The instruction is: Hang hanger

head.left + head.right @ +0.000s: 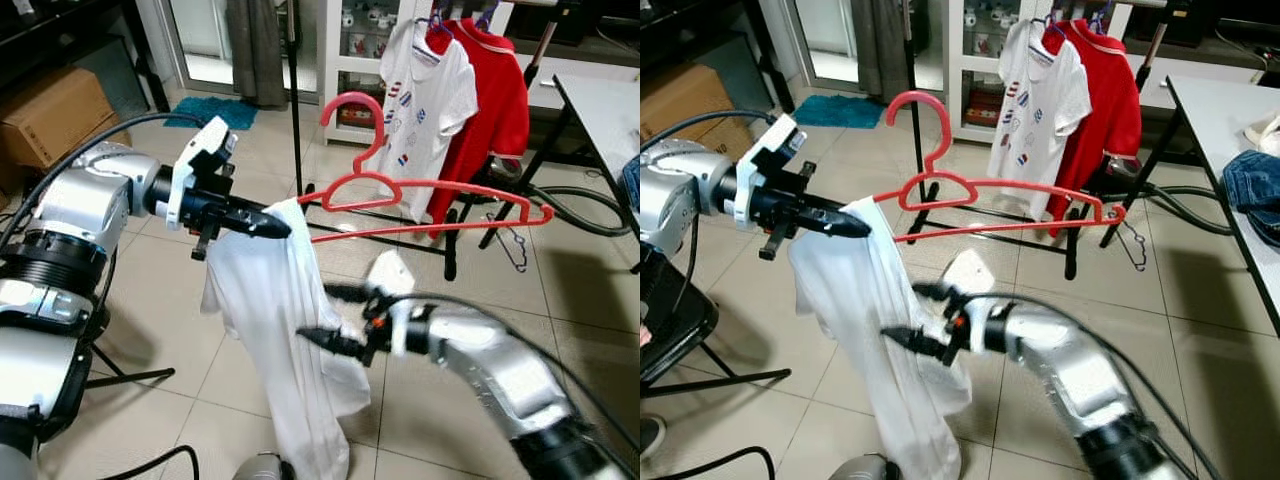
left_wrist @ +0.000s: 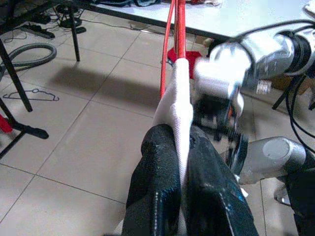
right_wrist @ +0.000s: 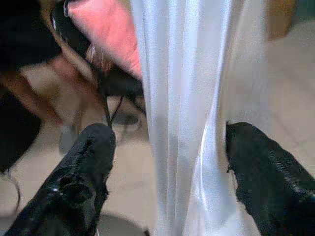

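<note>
right gripper (image 1: 330,318) low, fingers apart around limp white shirt (image 1: 285,340). left gripper (image 1: 272,226) clamped on shirt at stiff, light red hanger (image 1: 420,190); best held by hook.

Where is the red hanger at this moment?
In the left eye view the red hanger is held mid-air at centre, its left end inside the white garment pinched by the left end effector, before the clothes rack.

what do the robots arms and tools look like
Both arms are silver metal with rounded joint housings and black ribbed collars. Black cables loop from each. The left tool has two long black fingers behind a white bracket. The right tool has matching textured black fingers, with a small red-orange spot near its base.
</note>
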